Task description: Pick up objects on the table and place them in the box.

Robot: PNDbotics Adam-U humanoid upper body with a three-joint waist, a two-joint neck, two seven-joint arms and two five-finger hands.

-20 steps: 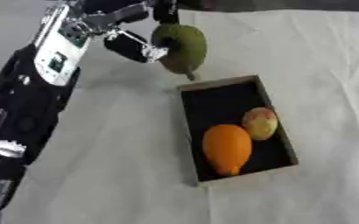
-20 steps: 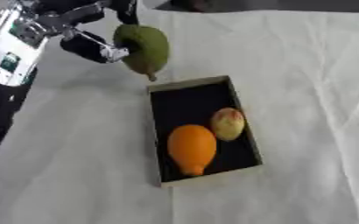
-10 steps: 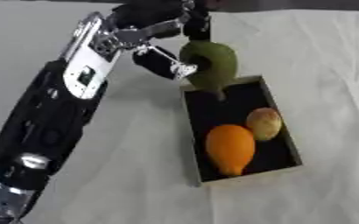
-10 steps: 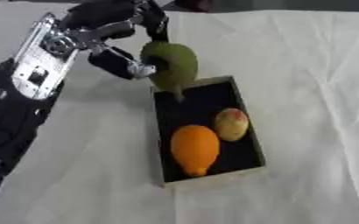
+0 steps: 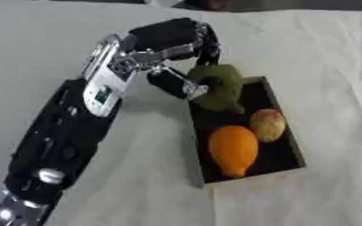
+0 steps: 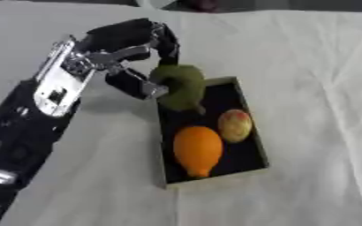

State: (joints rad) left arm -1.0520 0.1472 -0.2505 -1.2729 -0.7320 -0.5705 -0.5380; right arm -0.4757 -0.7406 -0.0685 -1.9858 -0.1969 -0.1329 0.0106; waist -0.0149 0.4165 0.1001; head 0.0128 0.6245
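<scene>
left hand [image 6: 141,66] curled round green fruit [image 6: 181,87] over box [image 6: 253,145]; orange fruit [image 6: 197,149], reddish-yellow fruit [image 6: 234,125] inside

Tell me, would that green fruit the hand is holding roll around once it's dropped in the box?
Probably only a little. The green fruit looks lumpy and pear-like, so it would likely wobble and settle. The orange fruit and the box walls should stop it. The left hand grips it without denting, suggesting it's stiff.

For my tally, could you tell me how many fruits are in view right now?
3: an orange fruit and a reddish-yellow fruit lying in the box, and a green fruit held by the left hand over its far end.
</scene>
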